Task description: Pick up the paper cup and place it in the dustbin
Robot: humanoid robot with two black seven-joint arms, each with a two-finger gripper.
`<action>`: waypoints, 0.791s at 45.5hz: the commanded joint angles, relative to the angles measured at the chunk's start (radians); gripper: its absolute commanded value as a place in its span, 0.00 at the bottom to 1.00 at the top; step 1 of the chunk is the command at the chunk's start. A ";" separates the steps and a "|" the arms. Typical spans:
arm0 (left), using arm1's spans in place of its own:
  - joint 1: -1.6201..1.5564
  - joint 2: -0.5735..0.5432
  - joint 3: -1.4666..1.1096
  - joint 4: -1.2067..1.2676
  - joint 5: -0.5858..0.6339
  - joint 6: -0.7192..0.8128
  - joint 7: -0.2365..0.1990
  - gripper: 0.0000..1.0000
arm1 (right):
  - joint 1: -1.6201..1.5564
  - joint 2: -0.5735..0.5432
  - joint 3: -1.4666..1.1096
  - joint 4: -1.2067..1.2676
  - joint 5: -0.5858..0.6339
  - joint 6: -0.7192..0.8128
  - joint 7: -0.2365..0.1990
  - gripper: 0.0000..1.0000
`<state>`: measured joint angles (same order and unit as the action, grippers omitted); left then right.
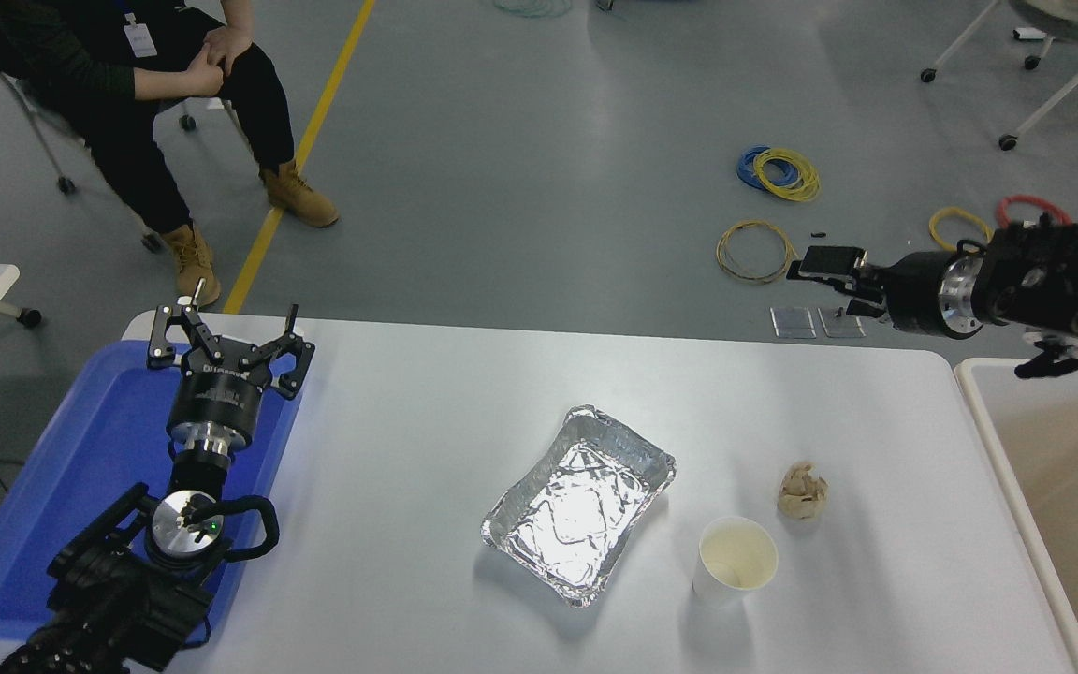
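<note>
The right tool [824, 273] comes in from the right edge and points leftward and slants down, above the far edge of the counter [427, 431], well apart from everything on it. It is seen side-on, with its fingers spread apart. It holds nothing that shows.

Below and nearer the camera sits a crumpled beige paper ball [802, 490]. Just in front of that ball, close but not touching, stands the paper cup [735, 560]: small, white-walled, tapering downward, upright with its round rim facing up and a cream-coloured inside showing. Left of the cup, near it with a narrow gap, lies a crinkled silver foil tray [577, 503], set at a slant and much bigger than the cup.

The dustbin [997, 449] stands off the counter's right side, its rounded white rim and beige-tan inside partly cut by the picture's edge.

The left tool [228, 332] is parked at the lower left over a flat blue tray [62, 487], its fingers spread apart around nothing.

A person [127, 94] sits on a chair beyond the far left corner.
</note>
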<state>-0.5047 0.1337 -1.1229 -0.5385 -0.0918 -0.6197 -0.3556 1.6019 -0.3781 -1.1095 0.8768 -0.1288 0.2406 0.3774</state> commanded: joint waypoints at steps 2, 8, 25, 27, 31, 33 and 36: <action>0.000 0.001 0.000 0.000 0.001 0.000 0.000 1.00 | 0.199 0.090 -0.162 0.140 -0.008 0.104 -0.015 1.00; 0.000 0.000 0.000 0.000 0.000 0.000 0.000 1.00 | 0.263 0.091 -0.162 0.212 -0.017 0.177 -0.017 1.00; 0.000 0.000 0.000 0.000 0.000 0.000 0.000 1.00 | 0.369 0.102 -0.231 0.376 -0.018 0.289 -0.020 1.00; 0.000 0.000 0.000 0.000 0.001 0.000 0.000 1.00 | 0.369 0.104 -0.234 0.383 -0.018 0.296 -0.020 1.00; 0.000 0.000 0.000 0.000 0.000 0.000 0.000 1.00 | 0.377 0.104 -0.239 0.406 -0.018 0.305 -0.020 1.00; 0.000 0.001 0.000 0.000 0.000 0.000 0.000 1.00 | 0.380 0.104 -0.239 0.419 -0.018 0.310 -0.020 1.00; 0.000 0.000 0.000 0.000 0.000 0.000 0.001 1.00 | 0.385 0.107 -0.239 0.438 -0.020 0.312 -0.020 1.00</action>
<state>-0.5047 0.1341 -1.1229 -0.5385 -0.0916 -0.6197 -0.3554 1.9529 -0.2801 -1.3284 1.2397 -0.1463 0.5149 0.3581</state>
